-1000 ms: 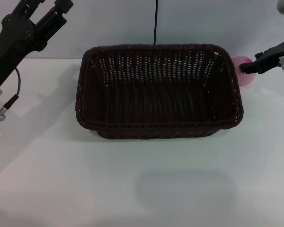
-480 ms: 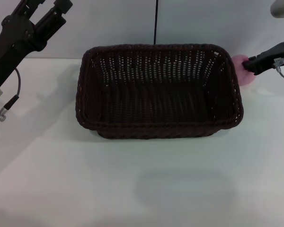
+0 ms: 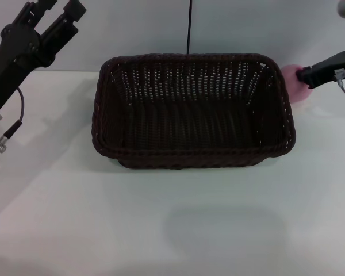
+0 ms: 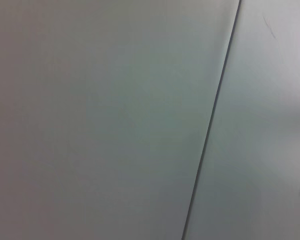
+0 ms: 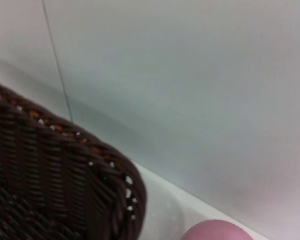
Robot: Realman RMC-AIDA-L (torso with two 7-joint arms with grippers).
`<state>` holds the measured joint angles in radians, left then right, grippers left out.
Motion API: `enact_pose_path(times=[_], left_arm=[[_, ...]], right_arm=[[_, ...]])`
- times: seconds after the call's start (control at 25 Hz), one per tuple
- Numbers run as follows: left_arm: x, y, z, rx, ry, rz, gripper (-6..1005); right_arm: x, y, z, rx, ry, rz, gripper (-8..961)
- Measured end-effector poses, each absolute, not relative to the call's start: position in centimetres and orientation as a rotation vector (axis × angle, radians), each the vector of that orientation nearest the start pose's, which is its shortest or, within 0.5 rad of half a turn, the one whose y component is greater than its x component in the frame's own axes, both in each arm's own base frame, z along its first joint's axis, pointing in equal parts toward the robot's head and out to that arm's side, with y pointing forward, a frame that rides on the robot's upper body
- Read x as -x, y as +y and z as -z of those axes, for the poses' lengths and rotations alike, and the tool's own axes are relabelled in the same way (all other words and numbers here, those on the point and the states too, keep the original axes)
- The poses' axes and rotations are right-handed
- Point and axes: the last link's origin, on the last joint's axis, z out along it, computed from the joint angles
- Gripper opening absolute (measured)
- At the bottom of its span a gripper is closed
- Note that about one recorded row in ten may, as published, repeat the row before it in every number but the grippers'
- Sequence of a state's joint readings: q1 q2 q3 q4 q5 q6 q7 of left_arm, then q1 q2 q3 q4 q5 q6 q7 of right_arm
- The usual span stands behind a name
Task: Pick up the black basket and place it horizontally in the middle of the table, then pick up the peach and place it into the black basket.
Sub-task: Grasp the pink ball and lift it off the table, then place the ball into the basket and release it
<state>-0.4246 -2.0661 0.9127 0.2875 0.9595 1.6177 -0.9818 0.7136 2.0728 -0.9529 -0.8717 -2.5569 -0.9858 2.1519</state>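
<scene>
The black basket (image 3: pixel 190 155) stands lengthwise across the middle of the white table (image 3: pixel 161 230), open side up and empty. The peach (image 3: pixel 298 95) lies on the table just outside the basket's far right corner. My right gripper (image 3: pixel 303 75) reaches in from the right, its black tip closed on the peach. The right wrist view shows the basket's corner (image 5: pixel 65 175) and the top of the peach (image 5: pixel 217 232). My left gripper (image 3: pixel 53 8) is raised at the far left, open and empty, away from the basket.
A pale wall runs behind the table, with a dark vertical seam (image 3: pixel 189 26) above the basket. A cable with a plug (image 3: pixel 3 140) hangs from my left arm. The left wrist view shows only the wall and its seam (image 4: pixel 210 125).
My right gripper's tip has shifted slightly right and closed on the peach. The basket has not moved. The left arm has barely shifted.
</scene>
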Motion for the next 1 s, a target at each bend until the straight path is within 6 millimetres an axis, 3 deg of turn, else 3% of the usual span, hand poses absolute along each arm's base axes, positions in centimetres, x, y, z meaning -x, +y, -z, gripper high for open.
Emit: enact_pose_path(times=[0.36,0.52,0.6,0.64,0.8,0.84,1.0], left_arm=[[26.8,31.3,-3.0,1.939,-0.534,1.449,840],[26.7,31.3,-3.0,1.938,-0.532,1.451,840],[26.7,31.3,-3.0,1.939,-0.529,1.455,840],[26.6,31.2,-3.0,1.939,-0.528,1.457,840],[26.6,31.2,-3.0,1.94,-0.527,1.459,840],[26.6,31.2,-3.0,1.94,-0.526,1.461,840],[26.7,31.1,-3.0,1.938,-0.526,1.462,840]], right_arm=[[-25.7,41.4,-5.7,2.23,0.896,-0.08,24],[-25.0,40.4,-7.9,2.2,0.888,-0.195,24],[-24.2,39.9,-9.1,2.19,0.883,-0.287,24],[-22.9,39.4,-10.1,2.202,0.865,-0.419,24],[-20.5,38.6,-10.7,2.258,0.804,-0.621,24],[-19.0,38.2,-10.5,2.321,0.756,-0.734,25],[-17.1,38.2,-9.4,2.422,0.705,-0.83,34]])
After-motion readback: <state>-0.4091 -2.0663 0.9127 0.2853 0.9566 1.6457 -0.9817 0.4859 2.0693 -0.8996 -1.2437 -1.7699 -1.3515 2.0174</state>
